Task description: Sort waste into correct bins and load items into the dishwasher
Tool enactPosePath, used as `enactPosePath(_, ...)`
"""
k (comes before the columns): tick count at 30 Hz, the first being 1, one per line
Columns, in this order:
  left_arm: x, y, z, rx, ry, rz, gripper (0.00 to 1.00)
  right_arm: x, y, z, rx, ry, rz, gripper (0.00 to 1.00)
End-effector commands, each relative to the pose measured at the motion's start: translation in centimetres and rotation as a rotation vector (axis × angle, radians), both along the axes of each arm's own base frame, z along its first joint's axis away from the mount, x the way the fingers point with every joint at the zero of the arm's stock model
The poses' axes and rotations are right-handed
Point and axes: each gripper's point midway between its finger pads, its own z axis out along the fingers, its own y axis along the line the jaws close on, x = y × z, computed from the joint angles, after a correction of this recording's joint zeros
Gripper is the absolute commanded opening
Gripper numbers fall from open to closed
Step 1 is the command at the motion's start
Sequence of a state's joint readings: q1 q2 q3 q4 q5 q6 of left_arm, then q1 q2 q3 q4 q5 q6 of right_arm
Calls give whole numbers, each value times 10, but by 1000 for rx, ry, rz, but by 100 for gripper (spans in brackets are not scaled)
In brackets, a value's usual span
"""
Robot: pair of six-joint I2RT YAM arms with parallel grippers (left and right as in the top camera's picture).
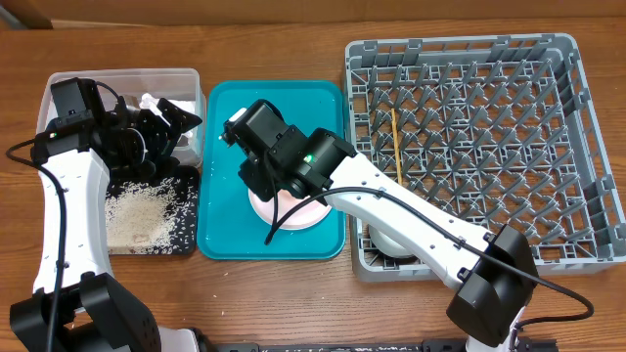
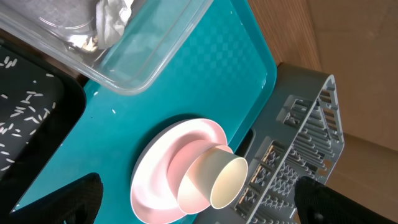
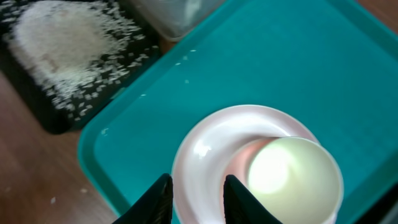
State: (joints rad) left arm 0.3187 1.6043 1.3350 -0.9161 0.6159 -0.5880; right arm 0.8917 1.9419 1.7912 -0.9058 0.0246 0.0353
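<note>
- Overhead: right pincer [image 1: 262,178] hangs over the pink plate [image 1: 293,213] on the teal tray [image 1: 220,117]; left pincer [image 1: 174,137] is farther off.
- Left wrist: left pincer [image 2: 202,198] spread wide, pink plate [image 2: 155,168] ahead.
- Right wrist: right pincer [image 3: 199,196] narrowly parted well above the pink plate; grip empty.

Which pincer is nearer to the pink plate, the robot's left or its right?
Right. The right pincer is partly open above the pink plate on the teal tray; the left pincer hangs open over the clear tub, beyond the tray's edge.
</note>
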Motion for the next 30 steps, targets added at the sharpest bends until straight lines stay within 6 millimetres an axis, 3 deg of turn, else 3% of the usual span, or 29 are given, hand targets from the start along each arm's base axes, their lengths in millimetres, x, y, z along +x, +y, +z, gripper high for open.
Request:
enactPosePath(1, 3, 1, 9, 16, -33, -11, 100, 15, -12, 8, -19, -59, -124, 28)
enactPosePath(9, 3, 1, 9, 16, -33, -11, 100, 15, -13, 1, -37, -46, -125, 18)
enactPosePath(17, 3, 1, 9, 16, -33, -11, 100, 13, -17, -9, -54, -34, -126, 18)
enactPosePath(30, 3, 1, 9, 16, -33, -10, 100, 16, -24, -48, -78, -44, -139, 22)
